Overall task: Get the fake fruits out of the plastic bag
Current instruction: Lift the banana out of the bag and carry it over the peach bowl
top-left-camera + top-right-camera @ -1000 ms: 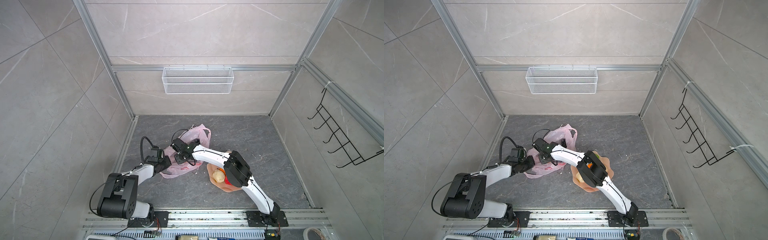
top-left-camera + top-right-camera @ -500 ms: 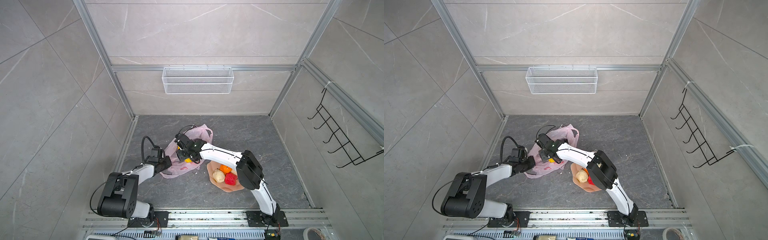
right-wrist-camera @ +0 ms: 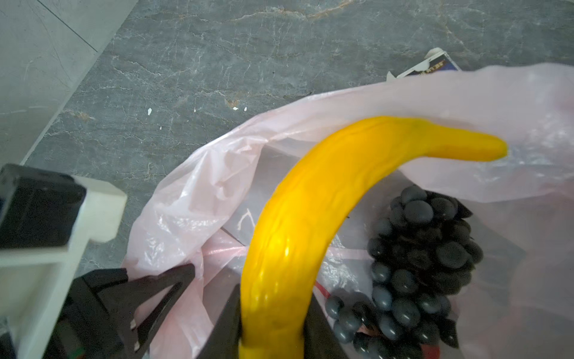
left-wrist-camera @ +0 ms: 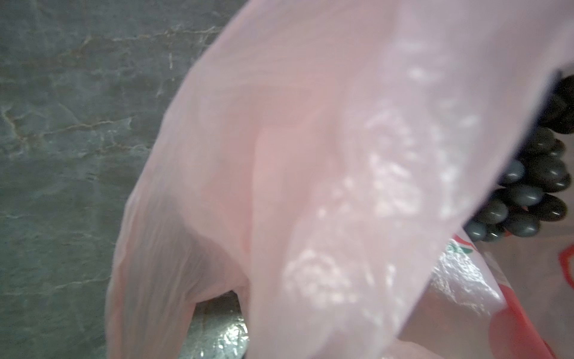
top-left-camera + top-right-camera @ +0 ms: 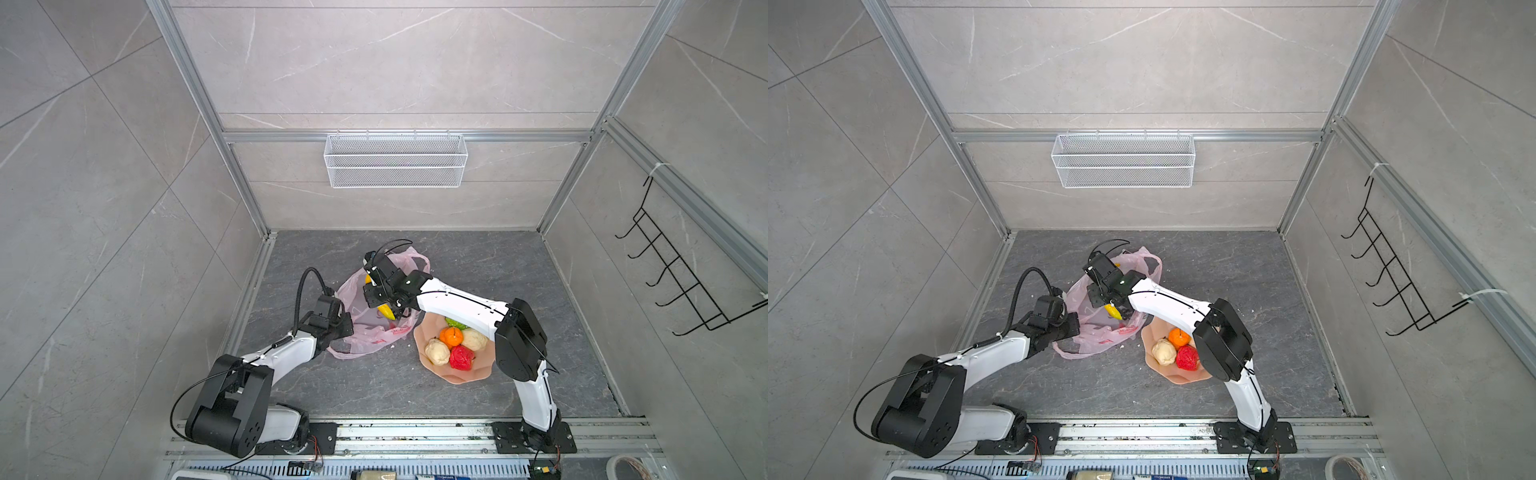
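Right pincer (image 3: 270,314) has its black jaws partly closed around the middle of the banana (image 3: 326,199), a smooth, glossy yellow curve with faintly dimpled skin, held over the mouth of the plastic bag (image 5: 374,332). That thin, crinkled pink film carries red-and-white print (its lettering too blurred to read). Inside the bag lies the grape bunch (image 3: 425,258), dark matte beads clustered tight. Left pincer (image 5: 343,326) is pinched fully shut on the bag's edge. Just beside the bag, the scalloped peach plate (image 5: 453,376) holds an orange (image 5: 451,336), a knobbly red fruit (image 5: 461,357), two beige fruits (image 5: 436,351) and a green one (image 5: 456,323). A small printed card (image 3: 428,65) shows at the bag's rim, its text illegible.
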Robot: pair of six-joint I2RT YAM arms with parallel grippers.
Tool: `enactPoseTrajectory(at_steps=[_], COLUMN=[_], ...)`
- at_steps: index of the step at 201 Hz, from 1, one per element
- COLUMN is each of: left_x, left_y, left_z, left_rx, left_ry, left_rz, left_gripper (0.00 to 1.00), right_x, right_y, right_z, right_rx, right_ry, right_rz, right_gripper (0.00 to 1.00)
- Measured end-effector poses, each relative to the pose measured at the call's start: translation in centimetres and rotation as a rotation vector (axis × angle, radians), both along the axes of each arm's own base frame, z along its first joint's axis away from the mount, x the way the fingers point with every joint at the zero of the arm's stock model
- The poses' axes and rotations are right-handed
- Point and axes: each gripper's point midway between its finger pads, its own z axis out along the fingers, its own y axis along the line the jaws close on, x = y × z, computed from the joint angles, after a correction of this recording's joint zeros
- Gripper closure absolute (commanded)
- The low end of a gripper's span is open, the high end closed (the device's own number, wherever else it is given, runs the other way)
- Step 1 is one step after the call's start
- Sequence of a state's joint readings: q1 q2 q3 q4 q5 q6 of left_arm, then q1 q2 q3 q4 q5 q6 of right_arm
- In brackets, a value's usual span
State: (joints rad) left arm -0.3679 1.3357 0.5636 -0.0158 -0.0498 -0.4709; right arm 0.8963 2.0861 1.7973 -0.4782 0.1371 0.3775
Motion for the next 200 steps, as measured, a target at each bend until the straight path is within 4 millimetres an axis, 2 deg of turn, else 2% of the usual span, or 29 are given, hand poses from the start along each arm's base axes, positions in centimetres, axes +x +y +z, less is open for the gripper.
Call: enactPoseTrajectory(at_steps=[30,71,106,128,149,170,200], left_x=[0.6,0.7,0.6,0.6,0.6,0.6,0.6], left_y=[0.1,0.7,0.7,0.7,0.7,0.7,0.7], left_z=[1.2,1.1,0.8,0.8,0.8,0.8,0.8], left_rx=[0.032,0.06,0.063,0.063,0.063,0.063,0.063], left_ry=[-0.036,-0.038,-0.028,-0.028,-0.028,-0.028,-0.027], left_rz=[0.01,0.028,0.027,0.027,0.027,0.027,0.026], left_gripper=[1.0,1.0,1.0,1.0,1.0,1.0,1.0], right_x=[0.7,0.4,-1.7,-3.4,-4.9,-6.2,-8.2], right_y=[0.6,0.3,-2.3,-4.5,-6.8,-8.9,-10.7], right_z=[1.4,2.1,4.8,7.4,8.6,7.9,4.8], right_rx=[0.032,0.047,0.071,0.11,0.136,0.14,0.1], right_ry=[-0.022,-0.016,-0.012,-0.022,-0.02,0.006,0.067], right_rz=[-0.017,-0.03,-0.045,-0.067,-0.112,-0.174,-0.243], right_gripper=[0.88,0.88,0.88,0.88,0.89,0.89,0.9])
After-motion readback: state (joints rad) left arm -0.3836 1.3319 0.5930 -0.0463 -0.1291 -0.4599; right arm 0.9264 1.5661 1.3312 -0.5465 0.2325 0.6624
